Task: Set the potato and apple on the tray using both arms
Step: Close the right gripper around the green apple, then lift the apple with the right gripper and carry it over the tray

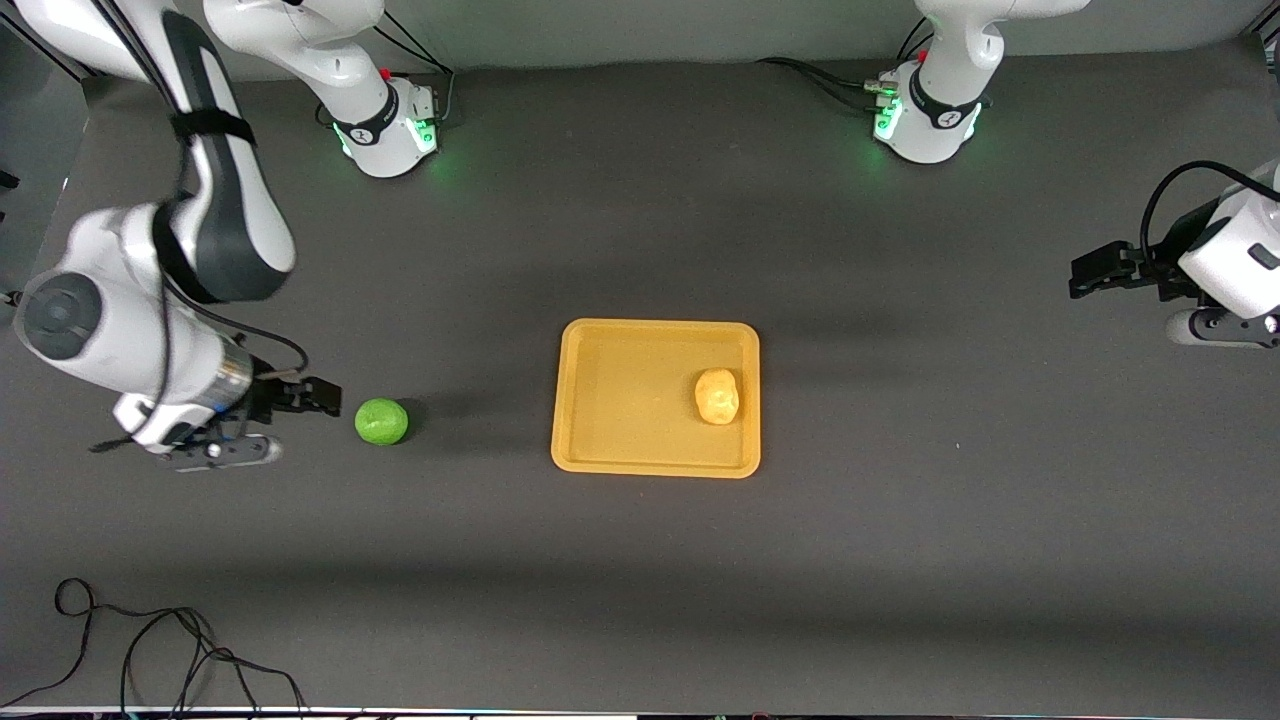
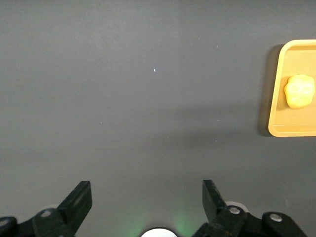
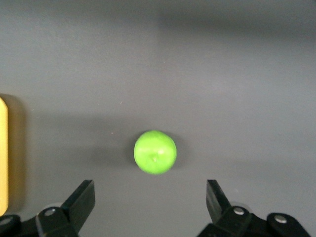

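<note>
Apple (image 1: 381, 421) on table, just beside spread right pincer (image 1: 322, 395), left pincer (image 1: 1085, 272) spread.

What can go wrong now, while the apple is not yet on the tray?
1. The apple is round and lies loose on the table; the open right hand beside it may nudge it so it rolls.
2. The potato sits near the tray edge; a hard drop could knock it out.
3. The left hand, open, waits at its end, clear.

Dark grey matte table (image 1: 640, 580), black cable (image 1: 150, 650) at its near edge
</note>
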Tool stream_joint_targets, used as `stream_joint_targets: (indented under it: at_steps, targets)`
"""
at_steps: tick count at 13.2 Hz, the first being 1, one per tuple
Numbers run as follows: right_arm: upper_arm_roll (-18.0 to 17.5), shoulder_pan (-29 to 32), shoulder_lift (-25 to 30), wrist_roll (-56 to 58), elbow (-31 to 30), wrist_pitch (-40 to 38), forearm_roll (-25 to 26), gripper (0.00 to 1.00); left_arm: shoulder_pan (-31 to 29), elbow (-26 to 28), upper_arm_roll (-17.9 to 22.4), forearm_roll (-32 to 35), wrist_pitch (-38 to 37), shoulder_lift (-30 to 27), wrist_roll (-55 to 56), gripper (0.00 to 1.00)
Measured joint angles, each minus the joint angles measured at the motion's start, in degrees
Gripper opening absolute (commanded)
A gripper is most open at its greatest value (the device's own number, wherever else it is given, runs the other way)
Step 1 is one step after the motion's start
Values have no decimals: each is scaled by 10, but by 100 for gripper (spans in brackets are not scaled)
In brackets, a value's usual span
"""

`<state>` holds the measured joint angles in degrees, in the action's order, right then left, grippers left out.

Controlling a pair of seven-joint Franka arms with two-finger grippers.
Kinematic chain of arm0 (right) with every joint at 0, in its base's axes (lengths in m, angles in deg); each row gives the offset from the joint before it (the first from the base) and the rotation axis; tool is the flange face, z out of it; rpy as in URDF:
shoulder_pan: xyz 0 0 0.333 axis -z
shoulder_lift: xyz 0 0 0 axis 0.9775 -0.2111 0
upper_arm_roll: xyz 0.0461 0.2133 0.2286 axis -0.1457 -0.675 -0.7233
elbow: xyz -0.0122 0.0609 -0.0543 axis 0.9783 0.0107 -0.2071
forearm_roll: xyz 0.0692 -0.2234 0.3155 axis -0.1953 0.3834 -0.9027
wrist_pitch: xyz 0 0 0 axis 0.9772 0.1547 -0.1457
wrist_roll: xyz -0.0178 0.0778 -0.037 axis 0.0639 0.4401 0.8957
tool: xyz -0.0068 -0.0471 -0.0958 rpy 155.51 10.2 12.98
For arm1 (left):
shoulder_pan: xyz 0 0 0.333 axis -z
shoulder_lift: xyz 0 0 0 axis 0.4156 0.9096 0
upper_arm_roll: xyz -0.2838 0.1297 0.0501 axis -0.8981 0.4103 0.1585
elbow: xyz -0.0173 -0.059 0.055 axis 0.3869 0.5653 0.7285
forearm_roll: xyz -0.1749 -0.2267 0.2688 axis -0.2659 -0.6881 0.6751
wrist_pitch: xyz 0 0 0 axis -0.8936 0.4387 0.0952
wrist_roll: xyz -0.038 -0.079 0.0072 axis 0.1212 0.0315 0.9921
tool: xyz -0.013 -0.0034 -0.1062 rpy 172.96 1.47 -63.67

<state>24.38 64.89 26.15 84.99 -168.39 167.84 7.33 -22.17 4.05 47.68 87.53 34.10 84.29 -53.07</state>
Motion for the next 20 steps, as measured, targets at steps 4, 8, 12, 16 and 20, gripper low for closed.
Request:
stream_joint_targets:
  at_steps: [4, 8, 12, 16, 20]
  targets:
    - [0, -12, -54, 1, -63, 106, -1, 100, 5, -1, 6, 0, 2, 0, 0, 100]
    - [3, -8, -72, 2, -141, 218, -4, 100, -3, -2, 10, -1, 3, 0, -23, 100]
    - [4, -7, -80, 22, -166, 243, -50, 92, -8, -2, 0, -2, 8, 0, -26, 100]
    - [5, -7, -80, 27, -166, 244, -52, 42, -10, -2, -7, -2, 11, 0, -25, 100]
    - [5, -8, -78, 28, -157, 243, -53, 42, -11, -1, -10, -2, 17, 0, -20, 100]
